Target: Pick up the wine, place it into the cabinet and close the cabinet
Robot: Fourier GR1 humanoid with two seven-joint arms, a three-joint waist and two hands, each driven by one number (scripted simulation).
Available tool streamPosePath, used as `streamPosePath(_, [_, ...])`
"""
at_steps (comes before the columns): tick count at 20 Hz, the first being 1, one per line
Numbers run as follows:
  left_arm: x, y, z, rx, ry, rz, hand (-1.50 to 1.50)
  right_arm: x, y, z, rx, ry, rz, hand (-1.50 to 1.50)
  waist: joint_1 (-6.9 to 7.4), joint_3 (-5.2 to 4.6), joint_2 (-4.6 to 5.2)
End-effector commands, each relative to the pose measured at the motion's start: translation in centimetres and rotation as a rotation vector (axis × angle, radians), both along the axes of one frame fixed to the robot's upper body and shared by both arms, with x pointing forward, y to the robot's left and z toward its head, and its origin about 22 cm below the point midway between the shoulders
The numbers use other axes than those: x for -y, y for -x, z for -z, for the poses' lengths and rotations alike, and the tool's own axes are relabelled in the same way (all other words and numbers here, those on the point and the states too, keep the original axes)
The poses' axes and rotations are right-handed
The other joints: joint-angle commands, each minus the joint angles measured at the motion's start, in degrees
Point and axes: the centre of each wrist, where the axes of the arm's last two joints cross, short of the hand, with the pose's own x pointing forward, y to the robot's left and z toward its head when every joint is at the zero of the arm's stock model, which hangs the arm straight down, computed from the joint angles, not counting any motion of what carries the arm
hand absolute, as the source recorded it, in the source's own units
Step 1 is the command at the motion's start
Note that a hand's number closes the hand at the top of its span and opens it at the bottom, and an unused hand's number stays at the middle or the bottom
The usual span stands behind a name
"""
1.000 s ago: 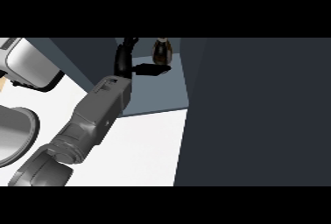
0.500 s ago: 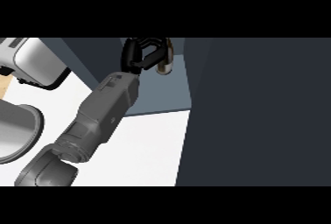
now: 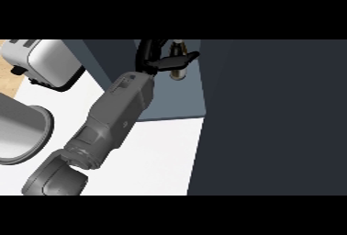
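Soft, even light makes the white desk point(image 3: 163, 156) the brightest area and lays a pale sheen on top of the toaster point(image 3: 47, 55). The cabinet door point(image 3: 271, 114) at right is a flat, very dark mass; the left hand point(image 3: 150, 55) reads as a black silhouette open beside the dim wine point(image 3: 178, 72) against the grey-blue cabinet interior point(image 3: 173, 96).

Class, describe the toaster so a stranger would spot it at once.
Start at the white counter and follow it to the view's upper left. There stands the toaster, a silvery box on a black base, unlike the round grey vessel nearer.
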Motion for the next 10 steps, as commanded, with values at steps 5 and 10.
streamPosePath(5, [0.1, 0.6, 1.0, -0.014, 0.025, 0.062, -1.5, 0.3, 3.0, -4.1, -0.012, -0.098, -0.002, -1.5, 2.21, 0.0, -0.87])
streamPosePath(10, [0.2, 1.1, 1.3, -0.037, 0.086, 0.111, -1.5, 1.0, 3.4, -5.1, -0.018, -0.08, -0.008, -1.5, 1.79, 0.0, -1.25])
